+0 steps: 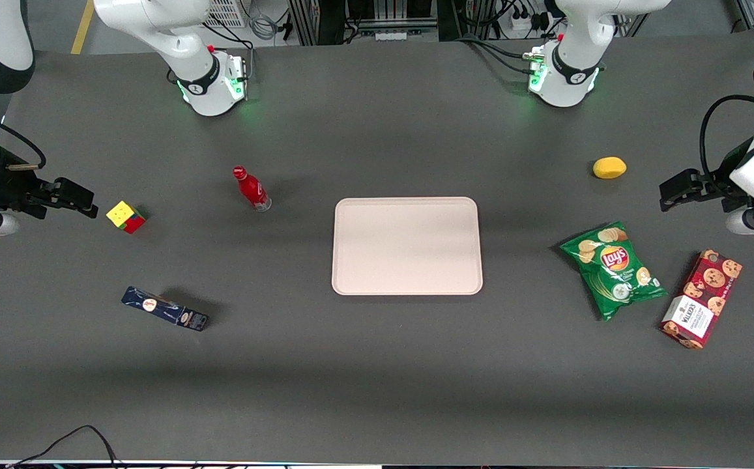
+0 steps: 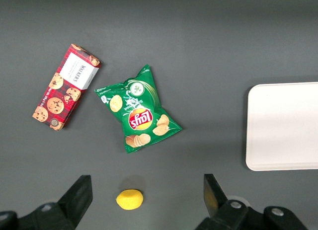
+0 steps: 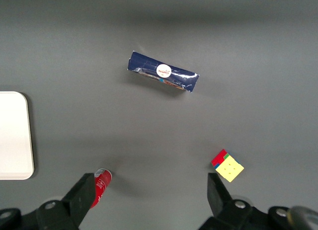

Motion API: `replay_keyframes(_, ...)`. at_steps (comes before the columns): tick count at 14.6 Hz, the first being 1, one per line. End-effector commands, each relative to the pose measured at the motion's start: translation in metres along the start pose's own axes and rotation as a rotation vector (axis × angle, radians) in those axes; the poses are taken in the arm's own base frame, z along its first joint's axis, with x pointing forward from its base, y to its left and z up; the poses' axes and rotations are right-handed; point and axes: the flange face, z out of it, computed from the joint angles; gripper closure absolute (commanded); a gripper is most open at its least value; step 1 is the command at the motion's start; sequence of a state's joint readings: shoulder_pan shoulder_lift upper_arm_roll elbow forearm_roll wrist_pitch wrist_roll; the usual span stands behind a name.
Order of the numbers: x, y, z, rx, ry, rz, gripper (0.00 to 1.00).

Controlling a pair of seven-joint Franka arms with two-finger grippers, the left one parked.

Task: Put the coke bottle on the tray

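Note:
The coke bottle (image 1: 251, 188), red with a red cap and a silvery base, lies on its side on the table. It is beside the tray, toward the working arm's end. The pale pinkish-beige tray (image 1: 406, 246) lies flat at the middle of the table with nothing on it. My right gripper (image 1: 83, 202) hovers high at the working arm's end, close to the colour cube and well apart from the bottle. Its fingers are open and empty. In the right wrist view the gripper (image 3: 150, 190) is spread wide, the bottle (image 3: 101, 184) shows beside one finger, and a corner of the tray (image 3: 14, 135) is visible.
A colour cube (image 1: 126, 216) lies between the gripper and the bottle. A dark blue box (image 1: 165, 309) lies nearer the front camera. Toward the parked arm's end lie a yellow lemon (image 1: 609, 167), a green chips bag (image 1: 613, 269) and a red cookie box (image 1: 702, 298).

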State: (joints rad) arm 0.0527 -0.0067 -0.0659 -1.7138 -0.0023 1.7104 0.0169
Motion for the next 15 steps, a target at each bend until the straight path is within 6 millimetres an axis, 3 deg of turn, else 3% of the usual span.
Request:
replay_keyframes(1, 0.004, 0.005, -0.004, -0.014, -0.009, -0.022, 0.0)
replay_keyframes(7, 0.007, 0.009, -0.002, -0.007, -0.014, -0.011, 0.0)
replay_keyframes(9, 0.006, 0.02, -0.002, -0.002, -0.016, 0.008, 0.0)
replay_keyframes(15, 0.006, 0.018, -0.002, -0.002, -0.016, -0.012, 0.0)
